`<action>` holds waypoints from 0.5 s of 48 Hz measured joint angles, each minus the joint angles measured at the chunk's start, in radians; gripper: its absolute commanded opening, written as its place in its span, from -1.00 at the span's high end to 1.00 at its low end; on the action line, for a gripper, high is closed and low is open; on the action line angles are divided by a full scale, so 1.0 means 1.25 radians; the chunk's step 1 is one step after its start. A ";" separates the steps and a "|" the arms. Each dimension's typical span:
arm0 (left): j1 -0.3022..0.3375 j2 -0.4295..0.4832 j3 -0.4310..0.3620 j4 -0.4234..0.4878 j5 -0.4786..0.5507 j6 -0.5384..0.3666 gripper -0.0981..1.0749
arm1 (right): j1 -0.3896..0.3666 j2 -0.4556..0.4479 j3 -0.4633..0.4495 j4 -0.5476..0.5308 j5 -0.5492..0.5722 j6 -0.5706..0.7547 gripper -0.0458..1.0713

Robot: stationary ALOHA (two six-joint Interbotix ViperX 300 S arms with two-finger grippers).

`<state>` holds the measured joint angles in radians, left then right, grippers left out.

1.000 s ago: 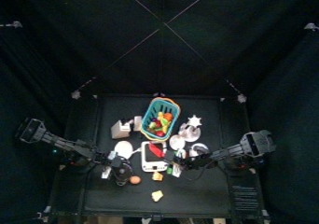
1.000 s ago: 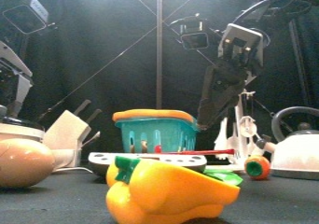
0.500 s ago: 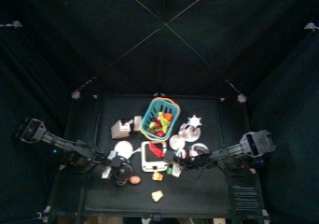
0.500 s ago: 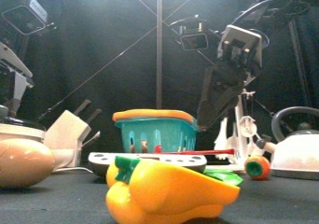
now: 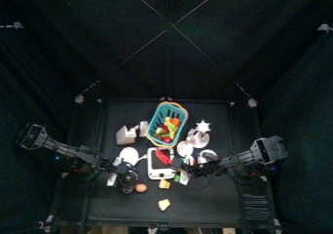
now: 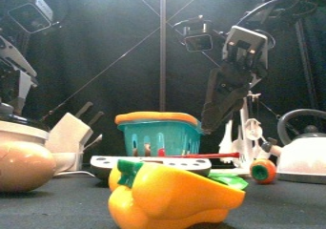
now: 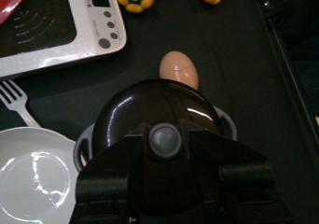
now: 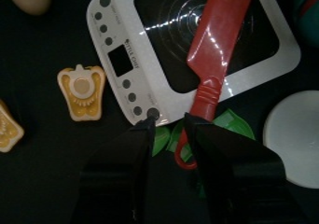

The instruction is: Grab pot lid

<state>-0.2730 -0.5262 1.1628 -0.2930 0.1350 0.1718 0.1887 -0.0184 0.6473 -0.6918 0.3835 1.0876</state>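
Observation:
The black domed pot lid [image 7: 149, 106] with a round knob [image 7: 162, 139] sits on its pot. It fills the middle of the left wrist view. My left gripper [image 7: 165, 168] hangs just above it, jaws closed on the knob. In the top view this gripper [image 5: 115, 175] is at the table's front left. My right gripper [image 8: 170, 155] hovers over the white cooktop [image 8: 118, 60] and a red spatula [image 8: 219, 50], jaws slightly apart and empty. It is right of centre in the top view [image 5: 196, 170].
A brown egg [image 7: 181, 67] lies beside the pot, with a white bowl [image 7: 35, 176] and a fork [image 7: 18, 99] close by. A teal basket [image 6: 159, 135] stands mid-table, a white kettle [image 6: 306, 149] at the right and a yellow pepper [image 6: 173, 197] at the front edge.
The left arm has shifted slightly in the front view. The pot has shifted slightly to the right. The right arm and the other objects have not moved.

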 measured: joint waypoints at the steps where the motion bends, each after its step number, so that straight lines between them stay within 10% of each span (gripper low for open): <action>1: 0.000 -0.004 0.000 0.001 0.002 0.000 -0.18 | 0.000 0.001 0.000 0.001 0.000 -0.001 -0.36; 24: 0.000 -0.069 -0.006 0.001 0.028 0.000 -0.18 | 0.001 0.001 0.000 0.000 -0.001 -0.004 -0.36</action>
<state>-0.2730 -0.6121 1.1551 -0.2915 0.1703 0.1718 0.1902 -0.0169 0.6473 -0.6918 0.3820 1.0830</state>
